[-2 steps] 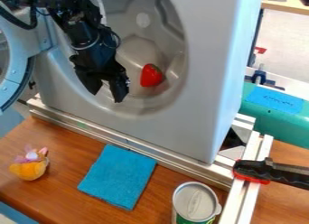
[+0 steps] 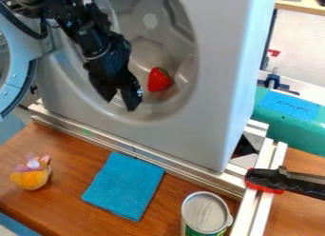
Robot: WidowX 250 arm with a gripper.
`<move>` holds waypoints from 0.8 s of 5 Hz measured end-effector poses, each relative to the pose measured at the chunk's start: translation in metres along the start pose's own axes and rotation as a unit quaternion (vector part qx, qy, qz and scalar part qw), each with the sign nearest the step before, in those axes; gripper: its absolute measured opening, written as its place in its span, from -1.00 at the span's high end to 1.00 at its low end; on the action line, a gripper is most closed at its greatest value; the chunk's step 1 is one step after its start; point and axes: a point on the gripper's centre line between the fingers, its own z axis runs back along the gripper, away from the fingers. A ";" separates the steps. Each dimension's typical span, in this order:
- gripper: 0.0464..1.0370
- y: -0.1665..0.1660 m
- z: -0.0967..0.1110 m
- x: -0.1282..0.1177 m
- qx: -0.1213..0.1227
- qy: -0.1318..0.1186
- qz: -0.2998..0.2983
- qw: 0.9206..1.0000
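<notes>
The black gripper [image 2: 120, 104] hangs at the opening of the grey drum [image 2: 143, 117], its two fingers apart with nothing between them. Just right of it, inside the drum, lies a red strawberry [image 2: 159, 80] with a dark green top; a small space separates the two. On the wooden table below are a folded blue cloth [image 2: 124, 186], a small orange and pink plush toy [image 2: 31, 174] to the left, and a can [image 2: 206, 213] with a lid at the front.
A metal rail [image 2: 136, 151] runs along the machine's base. The round door [image 2: 24, 85] stands open at the left. A black and red clamp [image 2: 283, 181] grips the frame at the right, near a green case [image 2: 297, 130].
The gripper has moved a little to the right and slightly down, closer to the strawberry. The other things have stayed in place.
</notes>
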 end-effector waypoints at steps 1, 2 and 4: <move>-0.94 0.010 -0.006 0.016 0.025 -0.038 -0.006 0.999; -0.94 0.018 -0.014 0.029 0.036 -0.052 -0.015 0.998; -0.94 0.007 -0.026 0.050 0.006 -0.074 -0.041 0.996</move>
